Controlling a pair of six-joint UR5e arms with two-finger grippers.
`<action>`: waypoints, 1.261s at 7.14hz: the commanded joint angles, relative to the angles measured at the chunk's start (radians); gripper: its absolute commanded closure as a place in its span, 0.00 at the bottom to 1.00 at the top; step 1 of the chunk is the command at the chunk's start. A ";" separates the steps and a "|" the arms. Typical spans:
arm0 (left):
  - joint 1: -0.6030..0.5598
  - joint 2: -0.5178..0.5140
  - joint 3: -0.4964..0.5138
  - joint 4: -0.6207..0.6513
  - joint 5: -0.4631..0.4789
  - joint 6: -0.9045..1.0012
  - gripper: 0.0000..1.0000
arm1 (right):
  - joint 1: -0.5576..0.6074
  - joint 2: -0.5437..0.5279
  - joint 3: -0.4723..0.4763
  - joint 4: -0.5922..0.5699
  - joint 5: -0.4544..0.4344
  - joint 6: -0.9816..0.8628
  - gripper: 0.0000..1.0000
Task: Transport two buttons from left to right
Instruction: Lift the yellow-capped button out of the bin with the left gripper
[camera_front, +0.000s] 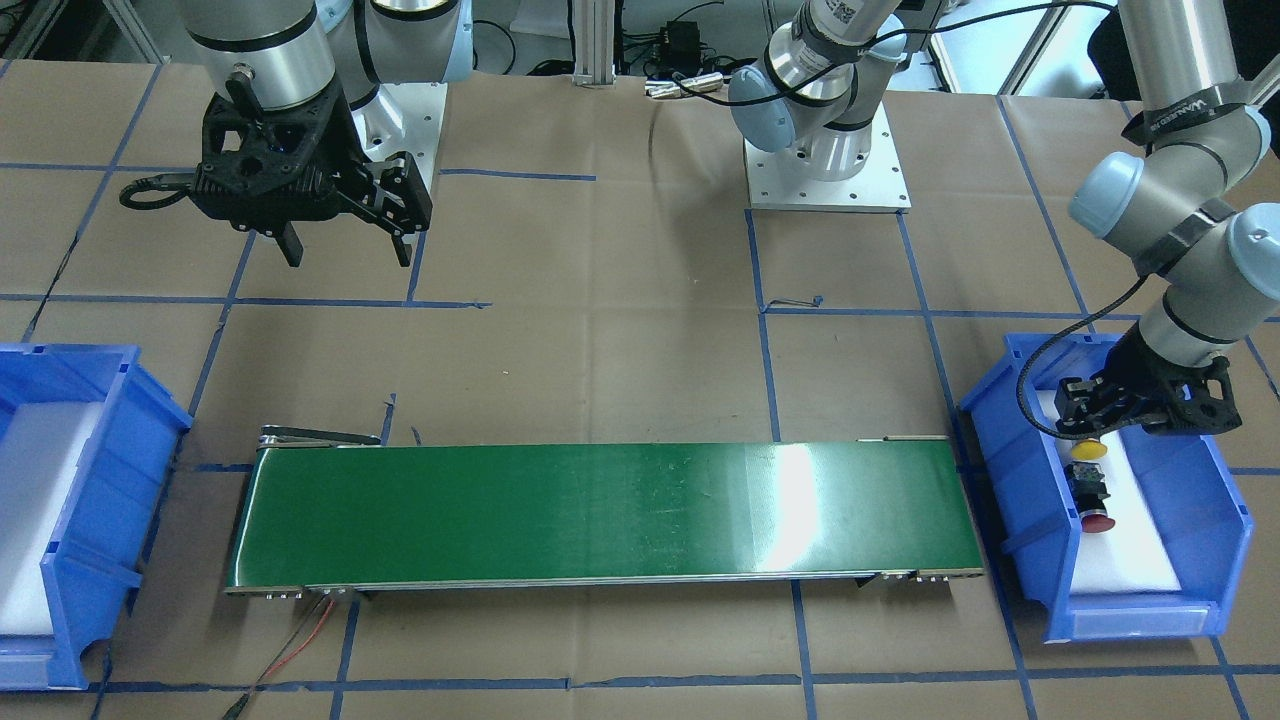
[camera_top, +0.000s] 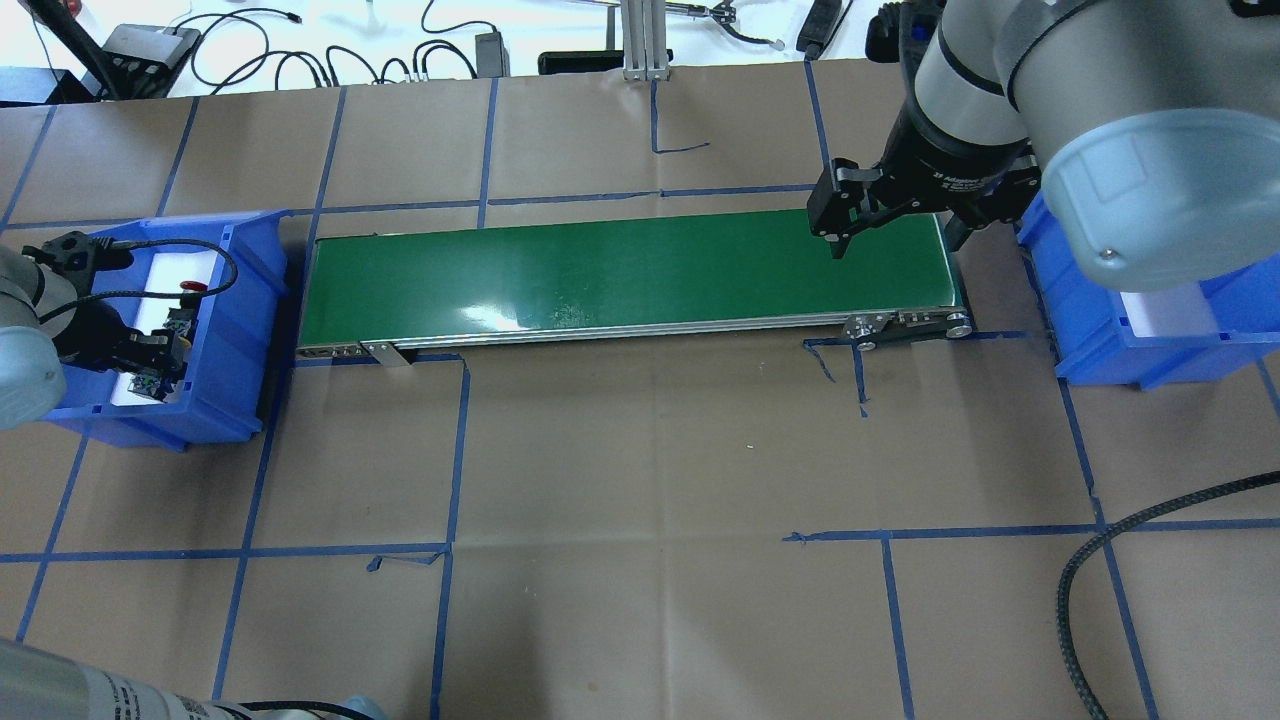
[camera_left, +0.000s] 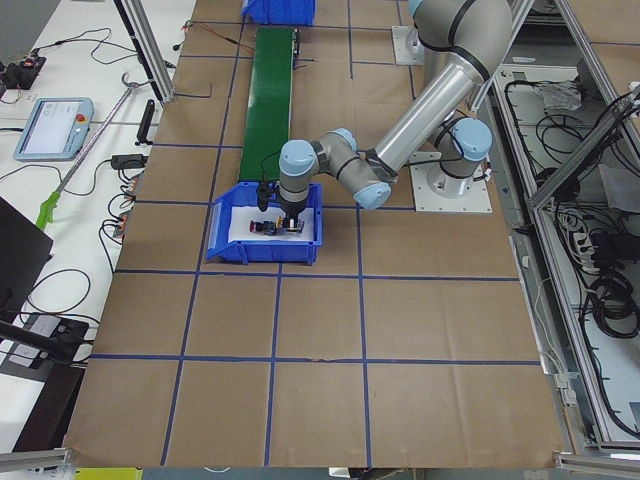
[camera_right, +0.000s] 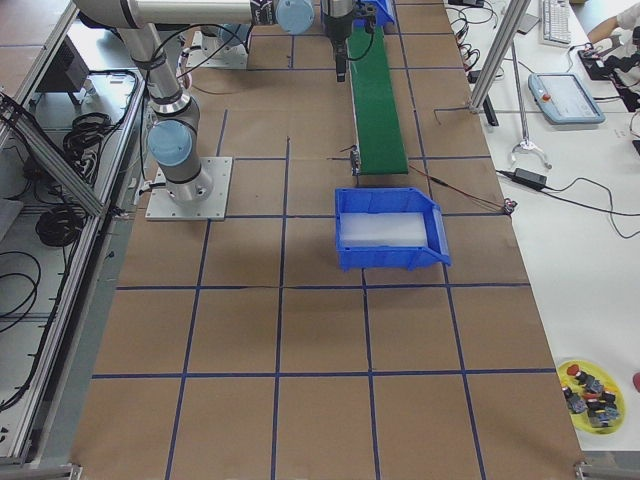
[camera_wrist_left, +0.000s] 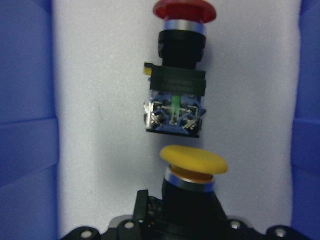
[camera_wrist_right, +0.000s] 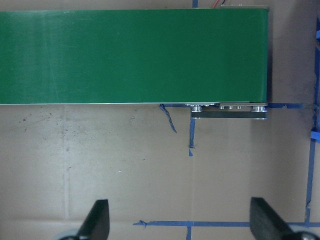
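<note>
The yellow button (camera_wrist_left: 193, 165) lies in the left blue bin (camera_front: 1020, 450) on white foam, its black body between the fingers of my left gripper (camera_front: 1085, 415), which is shut on it. Its yellow cap (camera_front: 1088, 449) points away from the gripper. The red button (camera_wrist_left: 176, 75) lies just beyond it, cap (camera_front: 1098, 522) away from the gripper, free on the foam. My right gripper (camera_top: 893, 238) hangs open and empty above the table by the right end of the green conveyor (camera_top: 620, 270). Its fingers (camera_wrist_right: 97, 220) are spread wide.
An empty blue bin (camera_top: 1100, 340) with white foam stands past the conveyor's right end, partly behind my right arm. A black cable (camera_top: 1130, 540) of my right arm hangs above the table's near right. A yellow plate (camera_right: 590, 395) of spare buttons sits off the table in the exterior right view.
</note>
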 joint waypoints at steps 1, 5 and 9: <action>-0.002 0.078 0.110 -0.205 0.002 -0.004 0.94 | 0.000 -0.001 -0.001 0.000 0.000 0.000 0.00; -0.037 0.103 0.324 -0.499 -0.015 -0.084 0.94 | 0.000 0.001 0.002 0.002 -0.002 -0.001 0.00; -0.340 0.092 0.321 -0.483 -0.018 -0.494 0.93 | -0.002 0.002 0.005 0.002 -0.002 -0.003 0.00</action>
